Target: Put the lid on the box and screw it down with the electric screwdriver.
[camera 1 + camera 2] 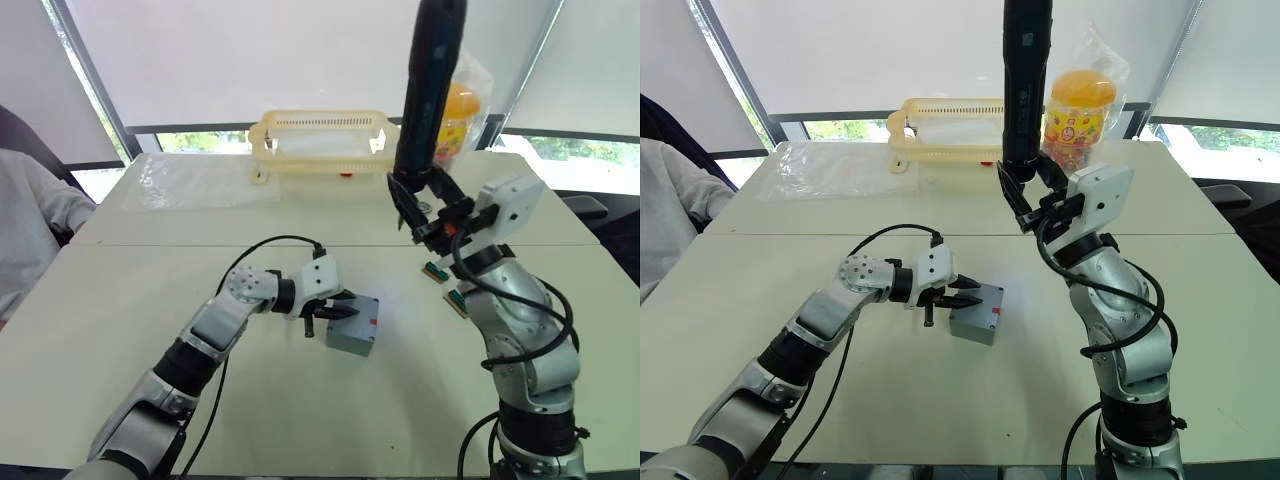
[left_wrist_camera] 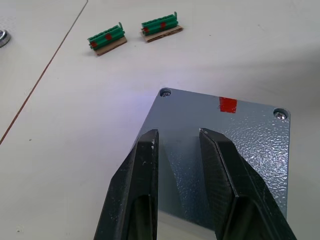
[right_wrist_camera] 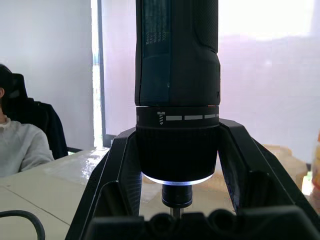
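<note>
Right gripper is raised above the table, clamped on the electric screwdriver. The tool stands nearly upright, tip end down between the fingers; its top is cut off by the frame edge. In the right wrist view a light ring glows at the collar, and the bit is mostly hidden behind the gripper base.

Left gripper sits low over the box near table centre, fingers narrowly apart, holding nothing. Whether the tips touch the surface is unclear.

The lid is on the box, red mark near one edge. Two corner holes show in the left wrist view; one seems to have a screw head in it, hard to confirm. The near corners are hidden by the fingers.

Two green bit strips lie beyond the box, partly hidden behind the right arm in the head views. A yellow rack and a snack jar sit at the far edge. A person's sleeve is cut off at the left edge.
</note>
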Robot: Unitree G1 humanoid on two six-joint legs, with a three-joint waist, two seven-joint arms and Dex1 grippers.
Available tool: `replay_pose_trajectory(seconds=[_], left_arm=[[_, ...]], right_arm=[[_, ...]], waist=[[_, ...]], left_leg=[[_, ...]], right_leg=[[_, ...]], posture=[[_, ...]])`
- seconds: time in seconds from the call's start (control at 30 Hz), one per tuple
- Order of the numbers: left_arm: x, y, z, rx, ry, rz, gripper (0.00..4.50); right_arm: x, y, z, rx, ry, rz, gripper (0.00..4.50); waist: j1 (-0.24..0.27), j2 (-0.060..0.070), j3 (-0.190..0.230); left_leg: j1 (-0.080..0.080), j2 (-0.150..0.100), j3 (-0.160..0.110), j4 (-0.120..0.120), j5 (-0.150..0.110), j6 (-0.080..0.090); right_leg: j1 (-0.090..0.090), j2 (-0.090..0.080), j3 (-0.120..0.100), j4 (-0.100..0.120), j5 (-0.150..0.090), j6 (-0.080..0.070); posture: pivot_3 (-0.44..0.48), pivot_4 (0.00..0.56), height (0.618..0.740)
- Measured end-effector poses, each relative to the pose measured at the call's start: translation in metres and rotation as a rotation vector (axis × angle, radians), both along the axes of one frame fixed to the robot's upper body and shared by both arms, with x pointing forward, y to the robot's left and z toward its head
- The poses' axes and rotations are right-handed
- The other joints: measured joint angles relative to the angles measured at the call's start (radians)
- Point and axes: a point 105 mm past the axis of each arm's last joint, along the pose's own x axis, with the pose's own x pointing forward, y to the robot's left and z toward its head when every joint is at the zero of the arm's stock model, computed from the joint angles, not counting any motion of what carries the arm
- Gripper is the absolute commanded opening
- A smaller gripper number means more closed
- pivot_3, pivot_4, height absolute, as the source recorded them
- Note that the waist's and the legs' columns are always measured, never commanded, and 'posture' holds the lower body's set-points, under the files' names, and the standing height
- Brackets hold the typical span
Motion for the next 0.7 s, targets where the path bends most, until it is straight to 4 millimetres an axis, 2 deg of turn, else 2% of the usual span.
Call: replay_pose_trajectory(seconds=[0.13, 0.23, 0.3, 0.37, 0.5, 0.63, 0.7], left_arm=[[0.006, -0.002, 0.013, -0.141, 0.157, 0.092, 1.25], [0.007, 0.002, 0.033, -0.153, 0.182, 0.079, 1.25], [0.004, 0.012, 0.054, -0.140, 0.147, 0.038, 1.25], [-0.008, 0.019, 0.064, -0.084, 0.107, -0.043, 1.25], [-0.029, 0.023, 0.065, 0.019, 0.069, -0.171, 1.25], [-0.042, 0.015, 0.069, 0.032, 0.026, -0.256, 1.25], [-0.048, 0.009, 0.070, 0.029, 0.010, -0.281, 1.25]], right_arm=[[0.016, -0.034, -0.006, 0.056, 0.209, -0.011, 1.99], [0.014, -0.058, -0.008, -0.028, 0.413, 0.019, 1.99], [0.006, -0.083, -0.006, -0.093, 0.540, -0.012, 1.99], [-0.006, -0.105, -0.007, -0.159, 0.676, -0.045, 1.99], [-0.037, -0.149, -0.020, -0.265, 0.967, -0.167, 1.99], [-0.055, -0.182, -0.042, -0.223, 1.185, -0.251, 1.99], [-0.063, -0.195, -0.060, -0.177, 1.282, -0.273, 1.99]], waist=[[0.001, 0.002, 0.018], [0.000, 0.009, 0.036], [-0.001, 0.009, 0.039], [-0.001, 0.010, 0.040], [0.001, 0.012, 0.040], [0.000, 0.010, 0.042], [0.000, 0.009, 0.042]], left_leg=[[-0.011, -0.001, 0.000, 0.009, 0.002, 0.002], [-0.021, -0.002, 0.000, 0.011, 0.003, 0.003], [-0.027, -0.002, 0.002, 0.009, 0.003, 0.003], [-0.028, -0.002, 0.003, 0.006, 0.003, 0.003], [-0.032, -0.001, 0.005, 0.005, 0.002, 0.005], [-0.033, -0.002, 0.007, 0.012, 0.002, 0.005], [-0.033, -0.002, 0.007, 0.017, 0.001, 0.006]], right_leg=[[-0.010, 0.000, 0.000, 0.008, 0.001, 0.001], [-0.021, 0.000, 0.001, 0.013, 0.007, 0.010], [-0.029, 0.001, 0.000, 0.017, 0.006, 0.010], [-0.032, 0.001, 0.000, 0.017, 0.004, 0.010], [-0.035, 0.001, -0.001, 0.017, 0.002, 0.009], [-0.034, 0.000, 0.001, 0.016, 0.003, 0.010], [-0.032, 0.001, 0.001, 0.018, 0.003, 0.011]], posture=[[0.000, 0.150, 0.740], [0.000, 0.150, 0.740], [0.000, 0.150, 0.740], [0.000, 0.150, 0.740], [0.000, 0.150, 0.740], [0.000, 0.150, 0.740], [0.000, 0.150, 0.740]])
